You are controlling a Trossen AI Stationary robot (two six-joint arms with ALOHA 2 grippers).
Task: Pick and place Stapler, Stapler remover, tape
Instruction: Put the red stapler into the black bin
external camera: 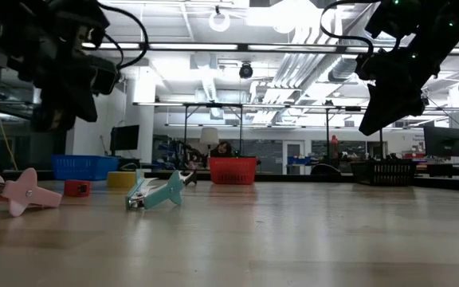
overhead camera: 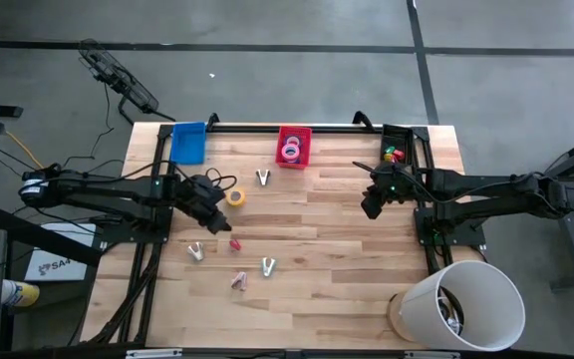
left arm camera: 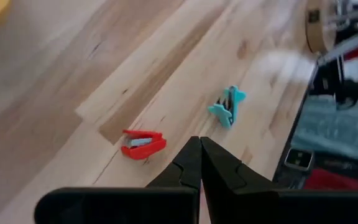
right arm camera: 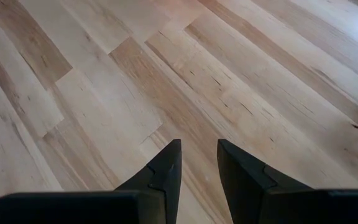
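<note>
Left claw (left arm camera: 200,155) clenched, empty | red stapler (left arm camera: 143,144) just beside, apart.

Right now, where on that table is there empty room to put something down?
The widest bare wood lies between the red bin, the right gripper and the white bucket. Crowded: around the left gripper, with the yellow tape, small red stapler and staple removers.

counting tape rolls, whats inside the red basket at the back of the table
The red plastic basket holds a pink ring-shaped tape roll and a blue one, overlapping. Anything beneath them or against the walls is hidden.
</note>
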